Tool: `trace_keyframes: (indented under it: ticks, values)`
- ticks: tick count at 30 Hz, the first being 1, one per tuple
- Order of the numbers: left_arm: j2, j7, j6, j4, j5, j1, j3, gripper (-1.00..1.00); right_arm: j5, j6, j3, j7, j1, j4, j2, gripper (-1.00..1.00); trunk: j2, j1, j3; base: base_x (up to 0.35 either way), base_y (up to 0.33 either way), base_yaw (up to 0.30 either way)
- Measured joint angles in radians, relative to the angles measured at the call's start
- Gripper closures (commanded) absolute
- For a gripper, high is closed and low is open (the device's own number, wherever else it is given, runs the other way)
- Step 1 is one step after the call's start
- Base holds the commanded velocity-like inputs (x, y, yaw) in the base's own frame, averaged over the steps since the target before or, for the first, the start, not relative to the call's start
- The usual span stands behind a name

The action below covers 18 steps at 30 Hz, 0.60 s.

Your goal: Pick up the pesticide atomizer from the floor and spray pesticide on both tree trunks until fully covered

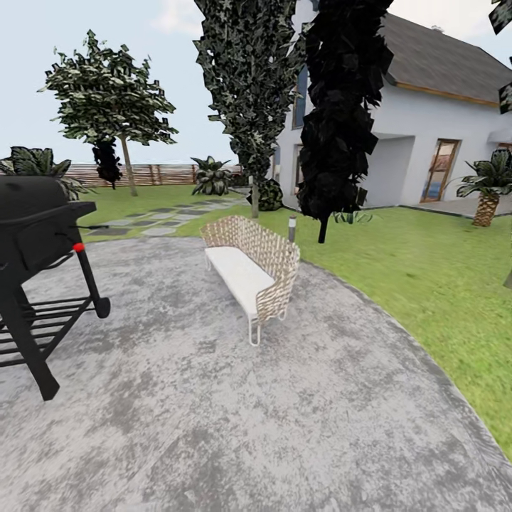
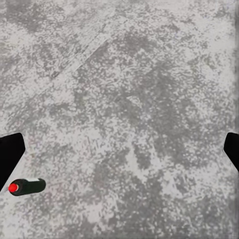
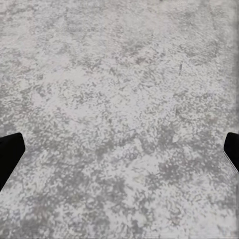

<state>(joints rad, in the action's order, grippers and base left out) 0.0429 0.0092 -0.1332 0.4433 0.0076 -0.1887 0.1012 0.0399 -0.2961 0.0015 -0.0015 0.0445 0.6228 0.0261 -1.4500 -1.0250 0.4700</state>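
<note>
On the floor (image 1: 213, 398), a grill (image 1: 35, 235) stands at the left and a wicker bench (image 1: 252, 267) sits near the middle, with a short post (image 1: 291, 229) just behind it at the paving's edge. The lawn (image 1: 427, 270) lies right of and behind the paving, with a house (image 1: 434, 121) beyond it at the right and a fence (image 1: 153, 174) far back. In the left wrist view the pesticide atomizer (image 2: 26, 186) lies on its side on the floor, beside one finger (image 2: 9, 157) of the left gripper (image 2: 119, 154).

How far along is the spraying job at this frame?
Nothing looks done yet. The pesticide atomizer lies on its side on the grey floor, ungrasped; both grippers' fingers are spread wide with nothing between them. Left: pick it up, then spray both trunks; one tree stands far off across the lawn.
</note>
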Motion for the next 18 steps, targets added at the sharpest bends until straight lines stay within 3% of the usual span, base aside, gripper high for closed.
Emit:
trace_keyframes:
  ticks: [10,18]
  values:
    - [0.0,0.0,0.0,0.0,0.0,0.0,0.0,-1.0,0.001,0.0,0.0,0.0,0.0,-0.001,-0.001,-1.0,0.0,0.0,0.0,0.293,-0.141,0.009]
    - [0.0,0.0,0.0,0.0,0.001,0.0,0.0,-1.0,0.001,0.0,0.0,0.0,0.0,-0.002,-0.002,-1.0,0.0,0.0,0.0,0.293,-0.144,0.123]
